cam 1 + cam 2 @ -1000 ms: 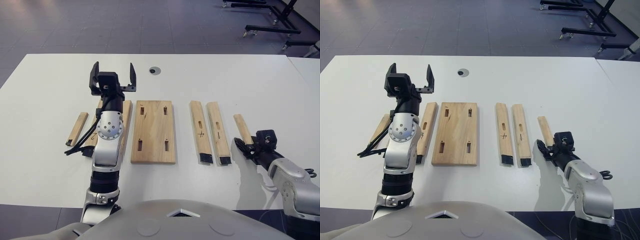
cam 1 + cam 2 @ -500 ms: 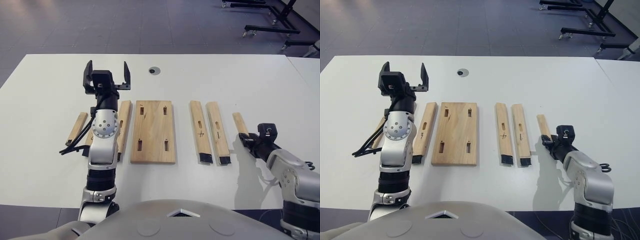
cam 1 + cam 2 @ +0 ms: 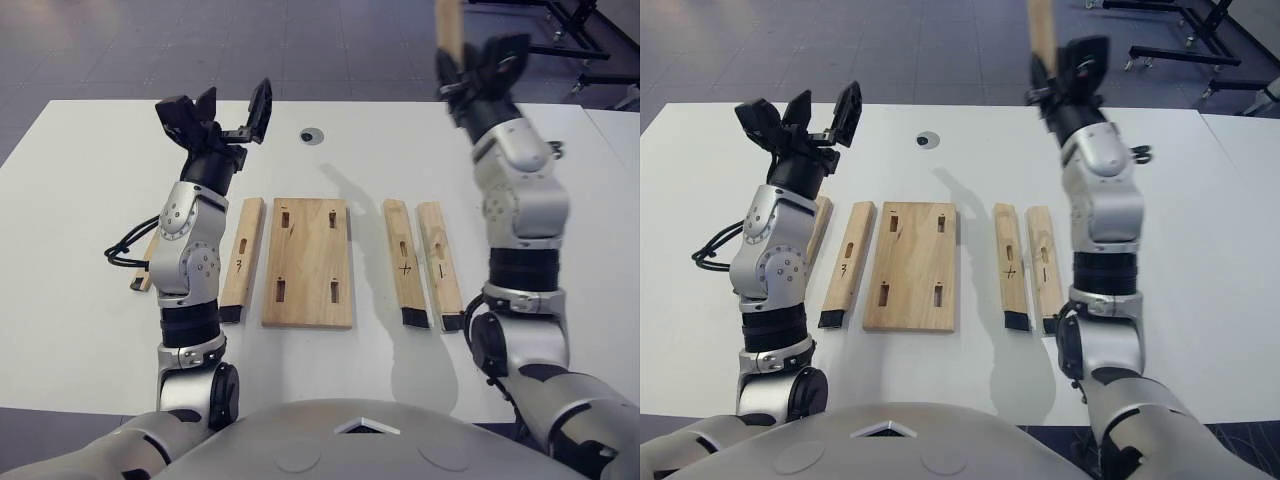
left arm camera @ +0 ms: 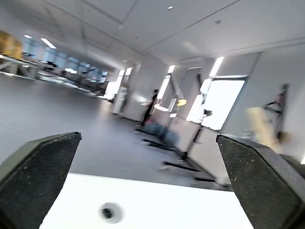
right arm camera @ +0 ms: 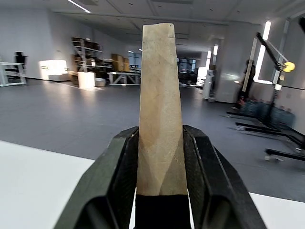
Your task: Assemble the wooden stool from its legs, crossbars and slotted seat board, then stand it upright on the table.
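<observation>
The slotted seat board [image 3: 307,262] lies flat mid-table. One leg [image 3: 242,258] lies left of it, and another leg [image 3: 821,222] is partly hidden behind my left arm. Two more legs [image 3: 402,262] [image 3: 440,262] lie to the board's right. My right gripper [image 3: 468,66] is raised high over the far side of the table, shut on a short crossbar [image 5: 160,109] that stands upright between its fingers [image 5: 116,181]. The crossbar's top [image 3: 449,25] reaches the view's edge. My left gripper [image 3: 225,108] hangs open and empty above the table's far left, with both fingers [image 4: 38,164] spread wide.
A round hole [image 3: 310,135] sits in the table [image 3: 90,180] near its far edge. A black cable [image 3: 125,250] loops beside my left arm. Metal trolley frames [image 3: 560,45] stand on the floor beyond the table.
My right arm has lifted the crossbar off the table's right side and swung it high, upright. My left gripper has risen slightly and tilted upward, staying open.
</observation>
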Robot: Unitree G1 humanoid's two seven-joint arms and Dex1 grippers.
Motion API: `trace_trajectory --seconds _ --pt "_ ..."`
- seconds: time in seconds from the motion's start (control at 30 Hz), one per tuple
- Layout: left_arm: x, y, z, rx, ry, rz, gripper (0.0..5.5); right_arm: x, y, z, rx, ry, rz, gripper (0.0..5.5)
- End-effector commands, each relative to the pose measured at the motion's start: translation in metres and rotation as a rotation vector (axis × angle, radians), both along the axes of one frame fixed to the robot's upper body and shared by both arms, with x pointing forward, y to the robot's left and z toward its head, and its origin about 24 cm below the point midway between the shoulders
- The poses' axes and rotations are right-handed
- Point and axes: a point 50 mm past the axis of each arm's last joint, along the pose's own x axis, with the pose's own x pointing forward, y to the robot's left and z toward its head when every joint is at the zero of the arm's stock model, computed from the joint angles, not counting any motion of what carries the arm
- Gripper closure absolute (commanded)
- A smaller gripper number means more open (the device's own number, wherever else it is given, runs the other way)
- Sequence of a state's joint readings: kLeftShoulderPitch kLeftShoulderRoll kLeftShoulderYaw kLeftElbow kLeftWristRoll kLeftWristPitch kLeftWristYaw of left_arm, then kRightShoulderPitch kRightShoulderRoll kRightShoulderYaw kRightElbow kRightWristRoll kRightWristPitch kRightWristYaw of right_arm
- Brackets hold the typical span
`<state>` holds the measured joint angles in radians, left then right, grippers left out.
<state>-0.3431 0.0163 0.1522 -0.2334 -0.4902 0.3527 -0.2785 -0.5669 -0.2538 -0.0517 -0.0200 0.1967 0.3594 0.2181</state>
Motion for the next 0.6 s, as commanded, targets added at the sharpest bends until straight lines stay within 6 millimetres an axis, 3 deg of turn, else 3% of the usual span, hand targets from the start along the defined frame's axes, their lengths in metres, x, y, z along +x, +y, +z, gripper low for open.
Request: trace_trajectory --seconds 0.03,0.17,0.33,0.6 --pt "-0.010 -0.015 0.002 -0.026 0.018 -0.245 0.28 -0.025 0.052 -0.019 -0.090 -0.056 0.267 4.22" --pt "-0.019 -0.016 0.005 -0.155 0.040 -0.400 0.28 -0.039 0.074 -0.026 -0.163 -0.120 0.373 4.22" --pt "-0.012 -0.015 -0.005 -0.162 0.128 -0.380 0.28 -0.051 0.082 -0.039 -0.223 -0.098 0.514 4.22" --pt "-0.009 -0.013 -0.013 -0.182 0.160 -0.360 1.48 -0.054 0.082 -0.047 -0.241 -0.067 0.568 4.22"
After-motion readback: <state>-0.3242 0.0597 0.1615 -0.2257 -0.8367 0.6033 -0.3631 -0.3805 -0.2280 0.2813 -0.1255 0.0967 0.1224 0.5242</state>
